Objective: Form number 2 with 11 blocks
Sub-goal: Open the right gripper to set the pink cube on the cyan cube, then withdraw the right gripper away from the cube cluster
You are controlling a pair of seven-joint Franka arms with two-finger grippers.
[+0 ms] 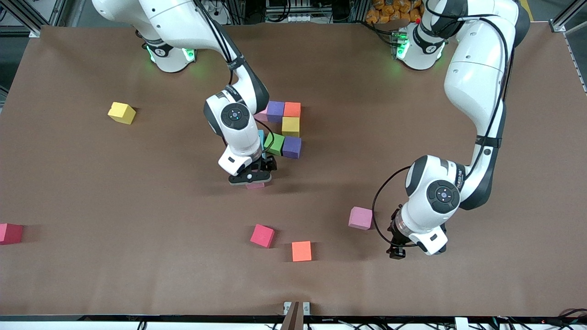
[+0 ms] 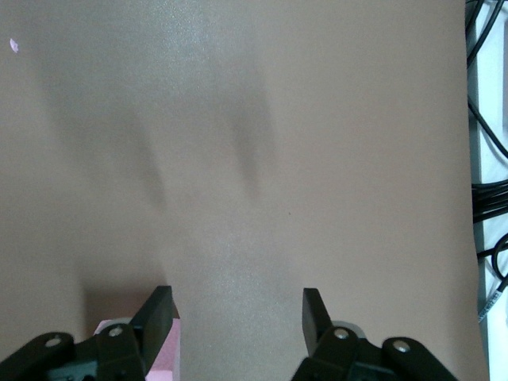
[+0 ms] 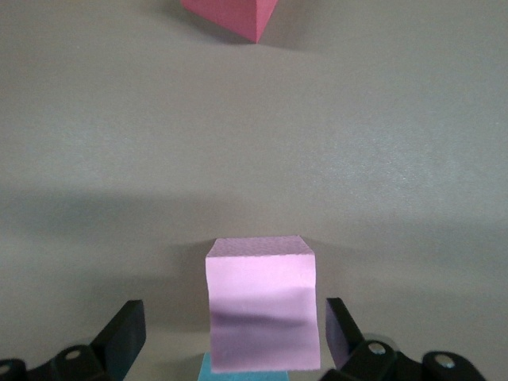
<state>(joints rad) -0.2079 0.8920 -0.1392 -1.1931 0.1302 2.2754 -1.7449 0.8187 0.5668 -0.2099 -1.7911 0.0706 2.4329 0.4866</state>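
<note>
Fingers of my right gripper [image 3: 230,337] stand open around a pink block [image 3: 260,305] set beside the blue block [image 1: 261,137], while my left gripper [image 2: 238,317], open and empty, waits.

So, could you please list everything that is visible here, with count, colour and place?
Clustered blocks: seven; pink, purple, orange, yellow, blue, green, purple; mid-table.
Pink block: one; between the right arm's jaws, nearer the camera than the cluster.
Loose blocks: five; yellow and red toward the right arm's end; red, orange, pink nearer the camera.
Table: one, brown.
Right arm: jaws open around the pink block.
Left arm: jaws open, empty, beside the loose pink one.
</note>
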